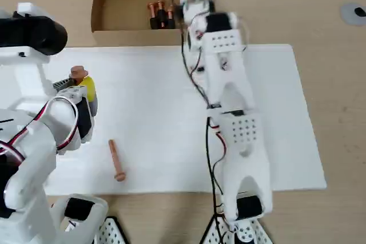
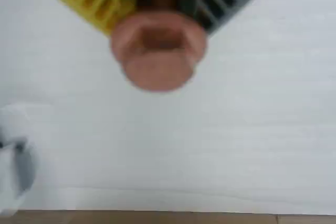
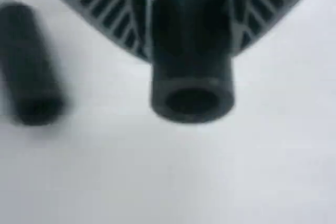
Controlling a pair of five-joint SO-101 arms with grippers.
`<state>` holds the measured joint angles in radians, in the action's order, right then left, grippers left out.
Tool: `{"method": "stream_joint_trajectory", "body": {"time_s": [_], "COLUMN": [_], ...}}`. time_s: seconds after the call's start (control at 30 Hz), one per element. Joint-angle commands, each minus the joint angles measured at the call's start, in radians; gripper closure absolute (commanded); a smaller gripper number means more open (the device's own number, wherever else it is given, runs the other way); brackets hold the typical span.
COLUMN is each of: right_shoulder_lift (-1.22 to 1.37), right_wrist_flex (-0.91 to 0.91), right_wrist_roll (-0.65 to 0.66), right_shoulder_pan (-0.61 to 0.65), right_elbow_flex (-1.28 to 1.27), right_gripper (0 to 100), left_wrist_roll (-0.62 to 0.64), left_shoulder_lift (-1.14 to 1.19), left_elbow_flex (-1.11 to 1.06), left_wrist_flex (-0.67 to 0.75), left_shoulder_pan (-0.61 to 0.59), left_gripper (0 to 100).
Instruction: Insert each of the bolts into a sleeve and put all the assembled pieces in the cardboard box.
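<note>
Found assembled pieces (image 1: 160, 15) in box (image 1: 123, 10). Noted left end effector (image 2: 160, 14) clamped on bolt (image 2: 157, 56), right end effector (image 3: 191, 40) gripping sleeve (image 3: 191, 82). Left to join: these, plus spare bolt (image 1: 116, 161) on mat (image 1: 166, 118).

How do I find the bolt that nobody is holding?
Look at the white mat on the table. Beside the left arm, a copper bolt lies flat, alone. Unlike the bolt in the left hand, nothing touches it.

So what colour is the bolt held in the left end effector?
Copper-brown. The bolt shows best in the left wrist view.
</note>
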<state>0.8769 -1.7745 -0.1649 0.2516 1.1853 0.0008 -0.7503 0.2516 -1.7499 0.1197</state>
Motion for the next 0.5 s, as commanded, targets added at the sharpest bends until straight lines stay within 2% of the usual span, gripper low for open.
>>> {"method": "stream_joint_trajectory", "body": {"time_s": [0.0,0.3,0.47], "right_shoulder_lift": [-0.352,-0.957,-1.257], "right_wrist_flex": [-0.015,-0.014,-0.014], "right_wrist_roll": [0.005,0.005,0.006], "right_shoulder_pan": [-0.022,-0.013,0.073], "right_elbow_flex": [0.059,-0.358,-0.659], "right_gripper": [98.8,98.8,98.8], "left_wrist_roll": [0.002,-0.077,-0.072], "left_shoulder_lift": [-0.038,-0.143,-0.194], "left_elbow_flex": [0.009,0.000,0.000], "left_wrist_flex": [-0.002,0.051,0.232], "left_shoulder_pan": [0.009,0.009,0.002], "left_gripper": [99,99,99]}}
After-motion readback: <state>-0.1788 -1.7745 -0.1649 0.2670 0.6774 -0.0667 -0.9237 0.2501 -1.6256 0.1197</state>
